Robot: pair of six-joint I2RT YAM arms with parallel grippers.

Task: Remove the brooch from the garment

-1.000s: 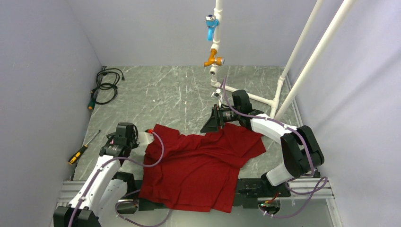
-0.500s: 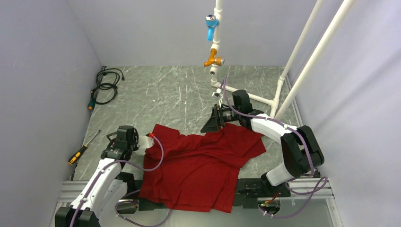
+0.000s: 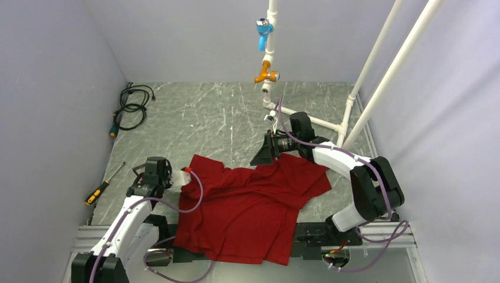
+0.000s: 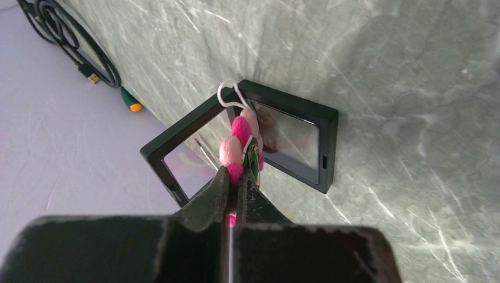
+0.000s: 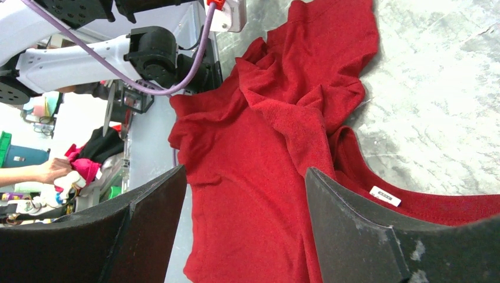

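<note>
Already free of the red garment (image 3: 247, 206), the pink brooch (image 4: 239, 141) sits pinched in the left gripper (image 4: 237, 175).
Left arm has slid slightly toward the near edge, above a black display case (image 4: 306, 138), so removal looks done; the right gripper (image 5: 244, 174) gapes wide over the collar.

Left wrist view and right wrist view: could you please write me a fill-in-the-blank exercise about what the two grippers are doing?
1. The left gripper is shut on a brooch whose colour is ____.
2. Beneath the brooch lies a frame with a ____ border.
3. The right gripper, holding nothing, has its jaws ____ above the garment.
4. The garment's colour is ____.
Missing words: pink, black, open, red.
</note>
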